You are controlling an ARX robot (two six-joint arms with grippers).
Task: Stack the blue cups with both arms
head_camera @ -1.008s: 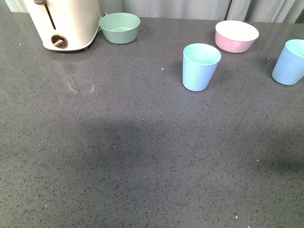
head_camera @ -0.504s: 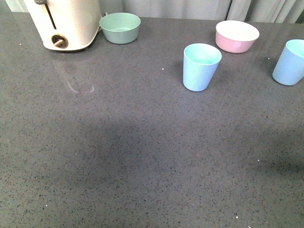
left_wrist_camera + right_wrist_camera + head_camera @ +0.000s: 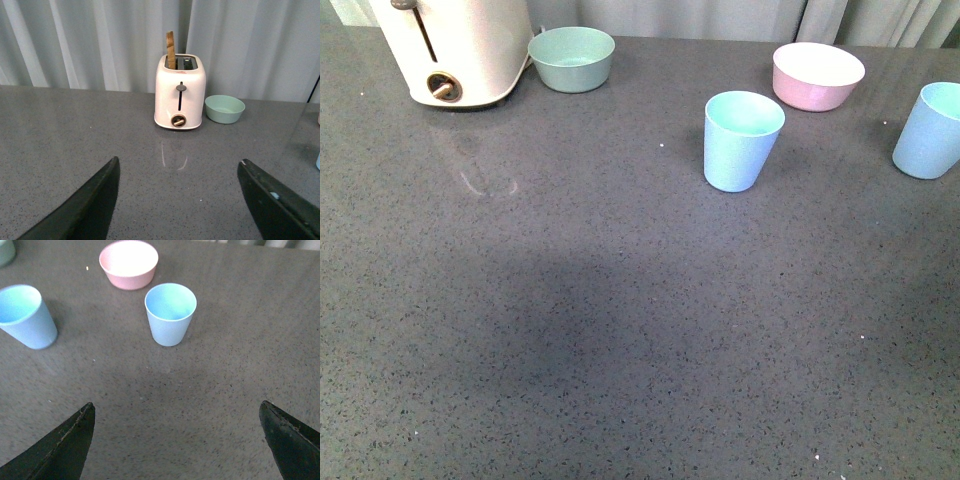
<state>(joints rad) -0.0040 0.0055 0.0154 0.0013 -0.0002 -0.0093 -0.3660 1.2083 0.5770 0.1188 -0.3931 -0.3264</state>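
Note:
Two light blue cups stand upright on the grey counter. One blue cup (image 3: 742, 140) is right of centre, the other blue cup (image 3: 930, 130) is at the right edge, partly cut off. Neither arm shows in the front view. In the right wrist view the right gripper (image 3: 177, 410) is open and empty, with one cup (image 3: 170, 314) ahead of it and the other cup (image 3: 26, 316) off to the side. The left gripper (image 3: 179, 167) is open over bare counter, facing the toaster; a sliver of a blue cup (image 3: 317, 161) shows at that frame's edge.
A cream toaster (image 3: 455, 50) stands at the back left, with a slice of toast (image 3: 171, 50) in it. A pale green bowl (image 3: 572, 58) sits beside it. A pink bowl (image 3: 818, 76) sits behind the central cup. Grey curtains hang behind the counter.

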